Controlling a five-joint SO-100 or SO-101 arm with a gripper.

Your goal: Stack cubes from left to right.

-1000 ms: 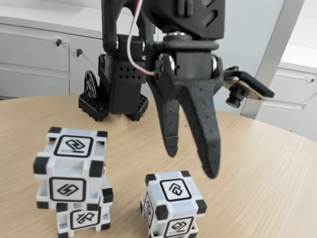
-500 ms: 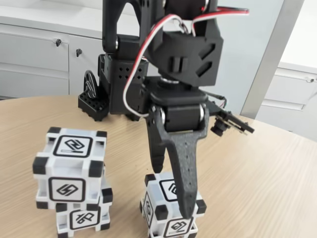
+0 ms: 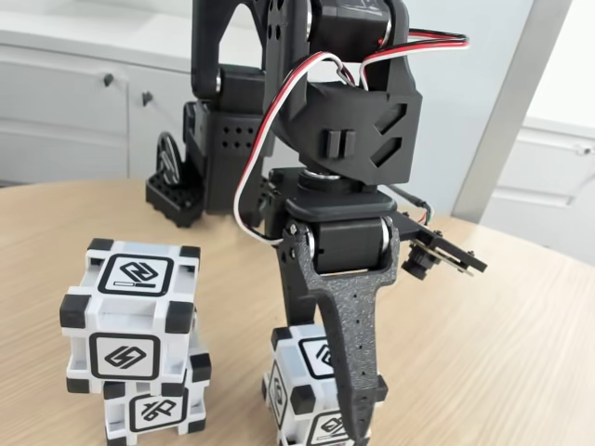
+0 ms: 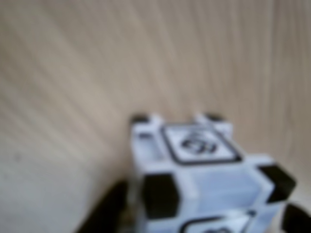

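Two white cubes with black corners are stacked at the left of the fixed view, the upper cube (image 3: pixel 130 316) sitting slightly askew on the lower cube (image 3: pixel 156 409). A third cube (image 3: pixel 311 358) stands alone on the table to their right. My black gripper (image 3: pixel 325 383) has come down over this single cube and is open, one finger (image 3: pixel 356 372) in front of it and the other behind. The wrist view, which is blurred, shows the same cube (image 4: pixel 199 160) between the dark fingertips (image 4: pixel 104 213) of the gripper (image 4: pixel 199 223) at the bottom edge.
The arm's black base (image 3: pixel 214 177) stands at the back of the round wooden table (image 3: pixel 493 353). White cabinets (image 3: pixel 65 102) line the wall behind. Bare tabletop lies to the right of the single cube.
The gripper dropped from above the single cube until its fingers straddle it, and the wrist turned. None of the three cubes has moved.
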